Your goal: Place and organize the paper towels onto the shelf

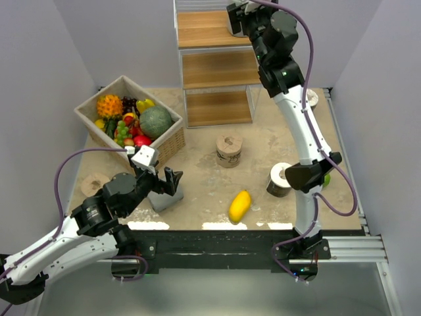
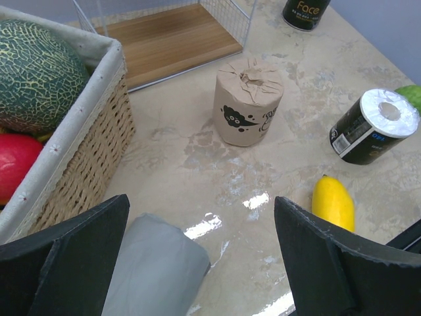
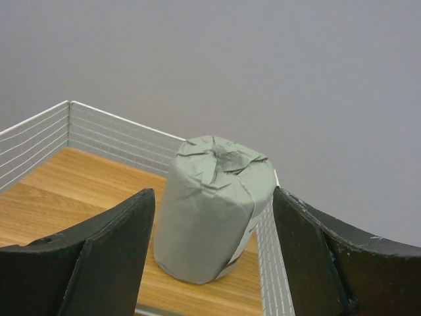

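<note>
The shelf [image 1: 214, 69] stands at the back, a white wire rack with three wooden boards. My right gripper [image 1: 238, 20] is open at the top board, its jaws just short of an upright grey paper towel roll [image 3: 214, 207] standing on that board [image 3: 79, 191] near the wire corner. My left gripper [image 1: 160, 186] is open over a second grey roll [image 2: 154, 270] lying on the table beside its left finger. One tan printed roll [image 1: 228, 150] stands mid-table, another [image 1: 94, 183] at the left. Two dark-wrapped rolls [image 1: 281, 179] [image 1: 310, 99] are at the right.
A wicker basket [image 1: 172, 138] of fruit sits at the left, close to my left gripper. A yellow mango [image 1: 239, 205] lies near the front edge. A green fruit [image 2: 411, 95] sits beside the near dark roll. The right arm spans the table's right side.
</note>
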You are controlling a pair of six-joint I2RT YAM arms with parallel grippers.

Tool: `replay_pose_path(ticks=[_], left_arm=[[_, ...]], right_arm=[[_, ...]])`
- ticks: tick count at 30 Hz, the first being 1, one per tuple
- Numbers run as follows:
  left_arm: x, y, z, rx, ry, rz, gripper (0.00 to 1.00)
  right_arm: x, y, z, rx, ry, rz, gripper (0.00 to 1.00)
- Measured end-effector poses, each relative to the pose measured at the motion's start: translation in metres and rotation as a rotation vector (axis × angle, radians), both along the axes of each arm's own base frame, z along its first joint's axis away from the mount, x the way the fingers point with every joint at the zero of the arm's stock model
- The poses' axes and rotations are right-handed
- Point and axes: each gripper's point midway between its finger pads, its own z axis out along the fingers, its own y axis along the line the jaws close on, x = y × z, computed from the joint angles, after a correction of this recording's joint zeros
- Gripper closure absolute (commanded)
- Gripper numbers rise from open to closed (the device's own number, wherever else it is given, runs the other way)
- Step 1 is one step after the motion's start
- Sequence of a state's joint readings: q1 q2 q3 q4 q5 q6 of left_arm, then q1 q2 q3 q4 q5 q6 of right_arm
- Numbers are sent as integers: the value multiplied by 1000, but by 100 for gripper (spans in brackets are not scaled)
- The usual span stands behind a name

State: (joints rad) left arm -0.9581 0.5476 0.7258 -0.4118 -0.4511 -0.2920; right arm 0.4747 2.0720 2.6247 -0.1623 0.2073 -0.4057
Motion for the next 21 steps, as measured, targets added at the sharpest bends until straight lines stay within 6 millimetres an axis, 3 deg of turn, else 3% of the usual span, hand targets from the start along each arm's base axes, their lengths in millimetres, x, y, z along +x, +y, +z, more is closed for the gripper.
replay_pose_path(ticks=[3,6,14,18,20,21], left_arm=[[0,1,0,0,-1,4,3],[1,2,0,-1,-1,14,3],[3,15,-1,-8,6,80,3],[1,25,5,-60,2,118,3],[-2,29,7,-86,6,134,3],[-3,32,7,-97,11,141,3]], right_arm=[[-6,1,-9,27,51,21,27],[-28,3,-23,71,141,53,27],[-162,31,-60,300,342,330,28],[-193,28,-107,430,488,394,27],[-199,35,-140,454,576,413,27],[-202,42,-167,459,647,425,27]])
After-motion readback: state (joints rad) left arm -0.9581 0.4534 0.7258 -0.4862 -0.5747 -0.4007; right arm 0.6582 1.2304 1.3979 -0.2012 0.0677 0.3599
